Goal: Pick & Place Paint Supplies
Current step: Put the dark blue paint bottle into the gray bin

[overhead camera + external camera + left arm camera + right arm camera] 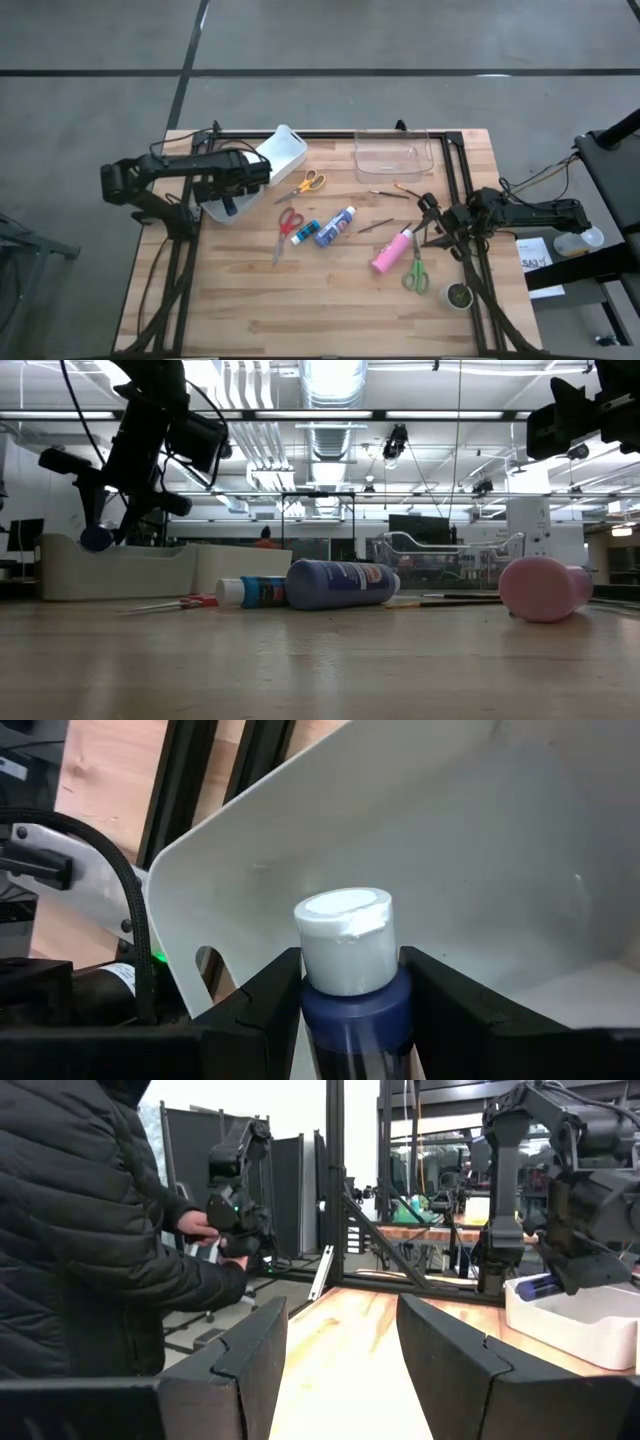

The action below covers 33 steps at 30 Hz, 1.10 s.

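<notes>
One dark blue bottle gripped in left hand; right hand unclenched, empty.

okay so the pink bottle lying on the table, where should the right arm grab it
Grip the pink bottle across its wide middle, coming straight down from above. It lies flat on its side, so the round body offers two clear flanks. The right pincer, open, is high above its narrow end.

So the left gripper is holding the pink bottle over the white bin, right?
Not quite. The left gripper is over the white bin, but it holds the small dark blue bottle with the pale cap, as the left wrist view shows. The pink bottle lies on the table.
</notes>
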Tool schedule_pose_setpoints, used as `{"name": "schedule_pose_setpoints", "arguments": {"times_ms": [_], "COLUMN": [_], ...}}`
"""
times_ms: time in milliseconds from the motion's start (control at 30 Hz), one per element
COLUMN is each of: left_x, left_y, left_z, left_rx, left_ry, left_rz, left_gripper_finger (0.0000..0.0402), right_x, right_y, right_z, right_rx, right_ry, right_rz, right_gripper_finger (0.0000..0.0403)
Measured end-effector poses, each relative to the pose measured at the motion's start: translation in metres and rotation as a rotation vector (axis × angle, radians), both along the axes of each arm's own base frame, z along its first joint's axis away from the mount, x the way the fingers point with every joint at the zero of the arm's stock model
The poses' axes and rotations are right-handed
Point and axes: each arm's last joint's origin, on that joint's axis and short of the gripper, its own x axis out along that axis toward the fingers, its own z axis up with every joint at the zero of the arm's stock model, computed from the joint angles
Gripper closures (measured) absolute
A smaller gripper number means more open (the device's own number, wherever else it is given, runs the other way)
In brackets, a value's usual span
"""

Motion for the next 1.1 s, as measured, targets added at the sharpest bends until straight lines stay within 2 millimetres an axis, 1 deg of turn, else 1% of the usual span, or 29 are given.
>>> {"name": "schedule_pose_setpoints", "arguments": {"times_ms": [200, 400, 600, 800, 933, 1100], "left_x": [0.001, -0.007, -0.018, -0.024, -0.022, -0.022], "left_y": [0.002, 0.006, 0.021, 0.034, 0.035, 0.035], "left_z": [-0.002, 0.008, 0.011, -0.003, -0.012, -0.016], "left_rx": [0.009, 0.025, 0.0, -0.014, -0.039, -0.037], "left_ry": [0.021, -0.025, -0.022, -0.062, -0.126, -0.139], "left_rz": [-0.019, 0.007, -0.016, -0.023, -0.038, -0.051], "left_gripper_finger": [0.0245, 0.0245, 0.0245, 0.0245, 0.0245, 0.0245], "right_x": [0.0, 0.0, 0.0, 0.0, 0.0, 0.0], "right_y": [0.0, 0.0, 0.0, 0.0, 0.0, 0.0], "right_z": [0.0, 0.0, 0.0, 0.0, 0.0, 0.0], "right_rx": [0.0, 0.0, 0.0, 0.0, 0.0, 0.0], "right_ry": [0.0, -0.001, 0.0, 0.0, 0.0, -0.001], "right_rz": [0.0, 0.0, 0.0, 0.0, 0.0, 0.0], "right_gripper_finger": [0.0215, 0.0215, 0.0215, 0.0215, 0.0215, 0.0215]}}
